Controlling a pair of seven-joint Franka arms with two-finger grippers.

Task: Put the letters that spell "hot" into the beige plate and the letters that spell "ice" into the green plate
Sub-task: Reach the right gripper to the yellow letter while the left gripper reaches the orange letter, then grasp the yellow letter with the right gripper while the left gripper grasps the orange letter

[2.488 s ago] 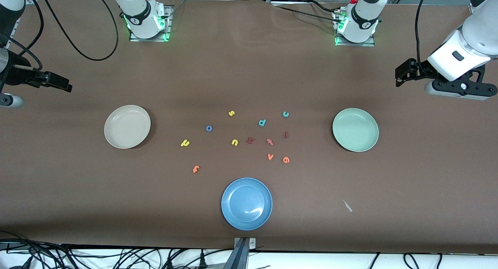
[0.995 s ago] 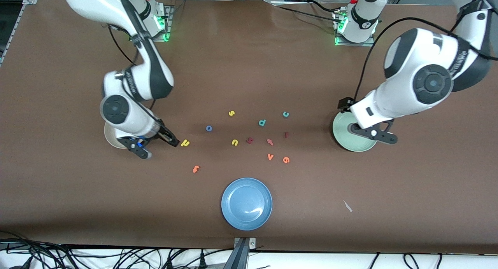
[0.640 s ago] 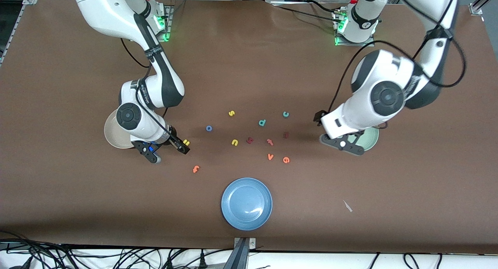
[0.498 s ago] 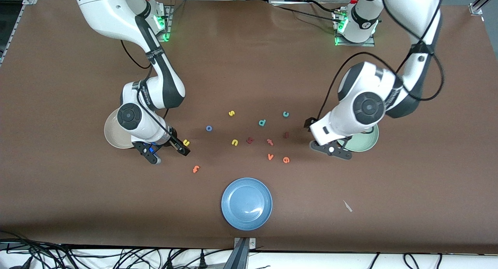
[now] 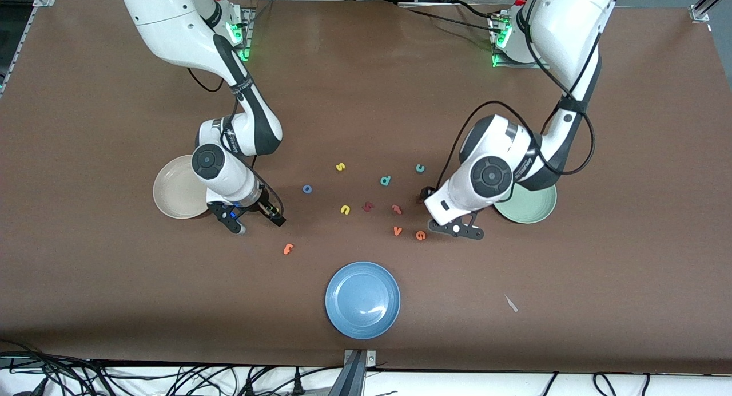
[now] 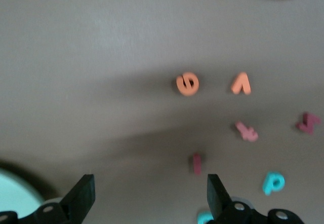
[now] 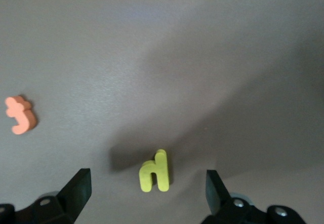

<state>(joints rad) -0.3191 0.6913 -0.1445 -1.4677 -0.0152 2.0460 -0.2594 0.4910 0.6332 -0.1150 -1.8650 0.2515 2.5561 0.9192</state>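
— Front view first. Right gripper [image 5: 273, 215] low over the table just beside the beige plate [image 5: 168, 198], covering its target letter. Left gripper [image 5: 425, 195] low between the green plate [image 5: 537, 210] and the letter cluster, likewise hiding its target. No letter visible in either plate.

— First pick of each word, then?

— Looks so. Blue o [image 5: 307, 189], orange t [image 5: 287, 248], teal c [image 5: 420, 167] and orange e [image 5: 420, 235] all lying loose on the table.

— Left wrist view?

— Fingers spread wide, nothing between them. Dark red i [image 6: 196, 163] just ahead of the fingertips, off-centre toward one finger.

— Next move there?

— Probably a small shift to centre over the i, a drop, then a close across the narrow bar.

— Right wrist view?

— Spread wide as well, gripping nothing. Yellow h [image 7: 154, 172] nearly midway between the fingertips. Likely needs only a descent and a squeeze, then a short carry to the beige plate.
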